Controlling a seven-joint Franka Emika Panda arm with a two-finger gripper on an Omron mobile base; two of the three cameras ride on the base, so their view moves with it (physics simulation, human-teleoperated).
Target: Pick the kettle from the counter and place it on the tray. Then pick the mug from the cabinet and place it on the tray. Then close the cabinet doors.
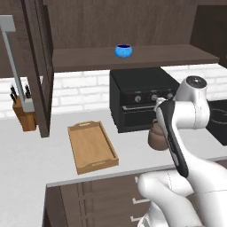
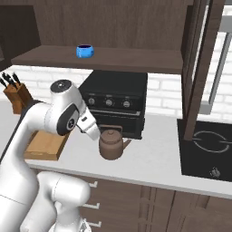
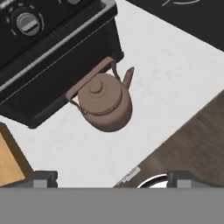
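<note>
wall: white brick backsplash (image 1: 84, 91) behind the worktop
appliance: black countertop oven (image 2: 115, 102) with round knobs, against the backsplash
cooktop: black hob (image 2: 206, 149) set flush at the right
knife block: wooden (image 1: 24, 113), far left

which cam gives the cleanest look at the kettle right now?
Hand view: the kettle sits near mid-frame, seen from above, with handle, lid knob and spout all unobstructed. The right base view also shows the kettle whole, smaller, beside the arm's hand. In the left base view the arm covers only the right part of the kettle.
</note>
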